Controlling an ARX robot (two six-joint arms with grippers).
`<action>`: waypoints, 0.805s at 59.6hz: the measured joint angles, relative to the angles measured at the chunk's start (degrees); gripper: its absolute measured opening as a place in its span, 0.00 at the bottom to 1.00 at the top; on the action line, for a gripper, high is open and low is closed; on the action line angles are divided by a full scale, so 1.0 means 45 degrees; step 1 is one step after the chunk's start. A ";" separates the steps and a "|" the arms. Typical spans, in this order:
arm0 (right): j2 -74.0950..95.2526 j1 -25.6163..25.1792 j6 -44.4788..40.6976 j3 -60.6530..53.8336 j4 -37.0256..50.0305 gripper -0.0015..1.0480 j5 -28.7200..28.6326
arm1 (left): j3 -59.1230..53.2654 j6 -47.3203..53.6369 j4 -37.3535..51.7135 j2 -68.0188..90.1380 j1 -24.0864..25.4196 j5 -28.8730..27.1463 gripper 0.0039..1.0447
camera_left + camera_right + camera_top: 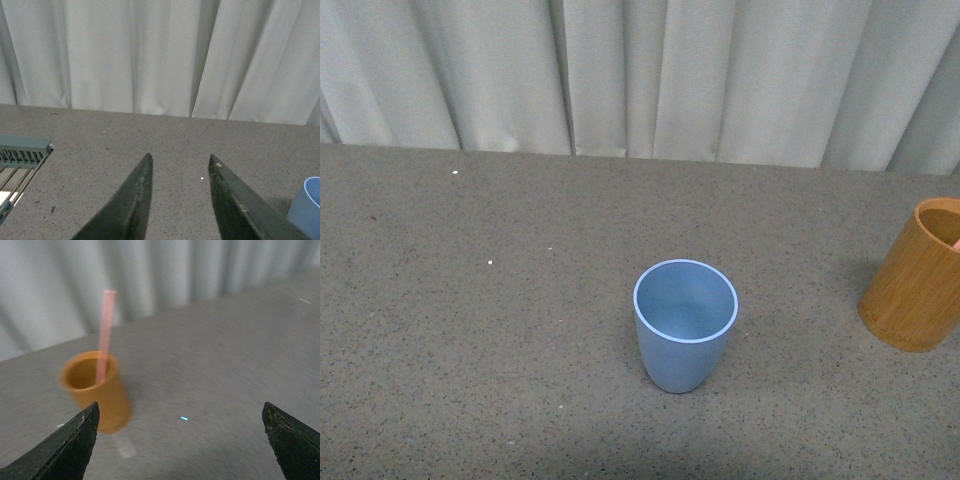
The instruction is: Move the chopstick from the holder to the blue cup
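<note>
The right fingers [75, 445] stand wide apart and empty. Ahead of them, closer to one fingertip, the chopstick [106, 330] leans in the holder [100, 395] on the bench [215, 370]. The left fingers [132, 200] are also apart, with the blue cup [305, 210] beside them. The grasp likely goes best with the stick centred between the right fingers, well above the holder's rim.

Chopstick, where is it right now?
In the right wrist view the pink chopstick stands inside the bamboo holder, top sticking out above its rim. In the front view that holder is at the far right, right of the blue cup.
</note>
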 joint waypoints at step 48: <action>1.1987 -0.1389 0.0646 0.7077 0.3011 0.91 -0.4386 | 0.0000 0.0029 0.0000 -0.0005 0.0000 0.0000 0.94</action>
